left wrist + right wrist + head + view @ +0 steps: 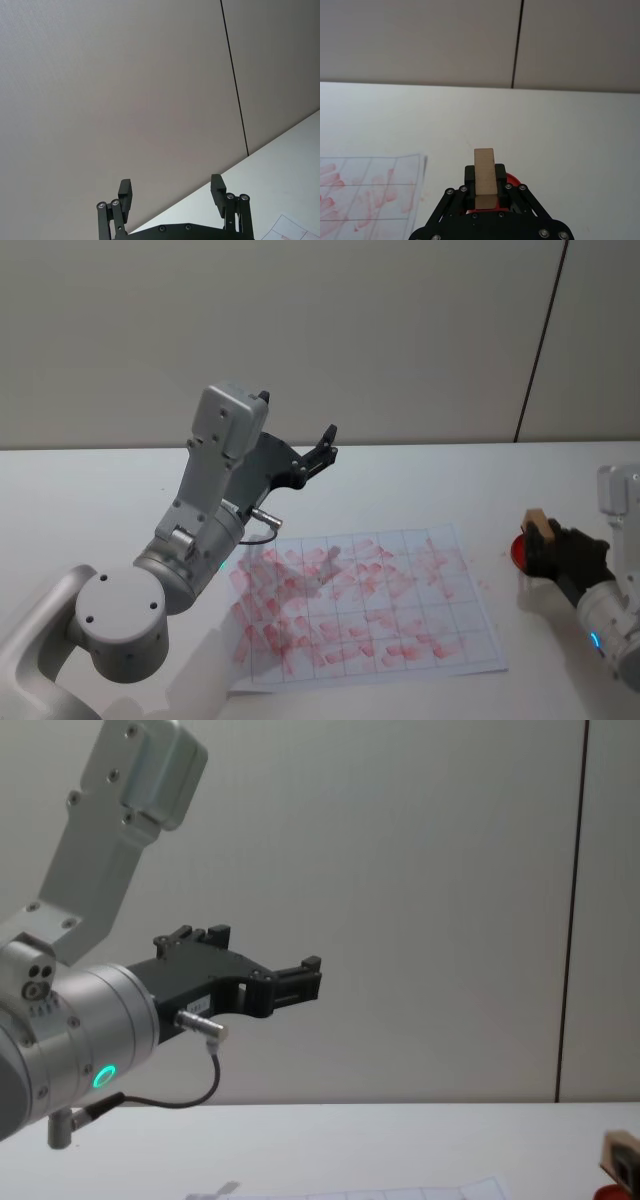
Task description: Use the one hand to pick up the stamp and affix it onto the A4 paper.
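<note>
the right end effector (547,540) pinches the stamp (540,523) by the red disc (518,553), at 3 o'clock of the a4 paper (400,600). the pickup looks done and the stamping onto the paper is left. the left end effector (325,448) hangs raised and spread.

No legible text or numbers, seemingly.

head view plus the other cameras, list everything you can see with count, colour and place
A4 paper: 1, white with a thin grid and many red marks, flat on the table in front of the robot
stamp: 1, light tan wood, gripped upright in the right hand, right of the paper
ink pad: 1, red, round, on the table under the stamp
table: 1, white
wall: 1, pale grey with a dark vertical seam, behind the table
left hand: 1, black, open, raised above the table at the paper's far left
right hand: 1, black, shut on the stamp, near the table's right edge
</note>
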Available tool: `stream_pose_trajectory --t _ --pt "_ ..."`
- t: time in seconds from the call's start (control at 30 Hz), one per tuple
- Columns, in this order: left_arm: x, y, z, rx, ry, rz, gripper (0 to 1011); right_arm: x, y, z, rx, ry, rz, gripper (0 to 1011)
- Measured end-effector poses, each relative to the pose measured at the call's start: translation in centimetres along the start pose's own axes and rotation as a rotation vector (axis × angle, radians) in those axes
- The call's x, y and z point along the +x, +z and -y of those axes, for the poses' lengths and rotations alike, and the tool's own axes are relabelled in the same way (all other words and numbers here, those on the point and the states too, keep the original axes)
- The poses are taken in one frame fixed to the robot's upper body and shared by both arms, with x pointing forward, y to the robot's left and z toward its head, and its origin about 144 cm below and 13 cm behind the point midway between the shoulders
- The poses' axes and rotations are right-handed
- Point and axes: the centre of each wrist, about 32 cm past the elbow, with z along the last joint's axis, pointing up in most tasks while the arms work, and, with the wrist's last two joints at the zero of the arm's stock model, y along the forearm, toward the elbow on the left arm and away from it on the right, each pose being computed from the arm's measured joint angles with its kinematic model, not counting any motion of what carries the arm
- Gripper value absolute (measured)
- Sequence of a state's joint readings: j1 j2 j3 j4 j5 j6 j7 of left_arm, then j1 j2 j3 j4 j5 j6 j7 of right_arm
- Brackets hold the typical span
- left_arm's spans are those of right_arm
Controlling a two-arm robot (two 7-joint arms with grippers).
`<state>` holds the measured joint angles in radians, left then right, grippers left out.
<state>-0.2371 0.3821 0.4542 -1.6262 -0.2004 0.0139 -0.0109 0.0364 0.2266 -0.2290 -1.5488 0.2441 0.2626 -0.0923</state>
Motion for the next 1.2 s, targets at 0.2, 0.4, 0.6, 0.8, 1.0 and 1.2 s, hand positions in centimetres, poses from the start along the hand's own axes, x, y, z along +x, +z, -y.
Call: stream_pose_trajectory --t 0.2,0.4,0.6,0.8,1.0,1.2 --pt "0.0 0.0 0.0 0.0 0.0 0.0 1001 -0.6 1.2 0.4 0.052 0.048 0.013 219" --pt "0.0 0.0 0.0 0.0 0.0 0.0 1001 -1.4 2.2 0.8 0.088 0.118 0.025 219" --pt "0.0 0.0 0.0 0.0 0.0 0.0 1001 -2.4 2.8 1.1 0.094 0.187 0.035 219" --pt "0.0 0.0 0.0 0.0 0.0 0.0 1001 -3.7 2.9 1.5 0.066 0.271 0.053 219" --pt "0.0 0.0 0.0 0.0 0.0 0.0 1001 -4.5 2.7 1.8 0.032 0.311 0.073 219" --pt "0.0 0.0 0.0 0.0 0.0 0.0 1001 -5.0 2.2 2.2 -0.005 0.331 0.097 219"
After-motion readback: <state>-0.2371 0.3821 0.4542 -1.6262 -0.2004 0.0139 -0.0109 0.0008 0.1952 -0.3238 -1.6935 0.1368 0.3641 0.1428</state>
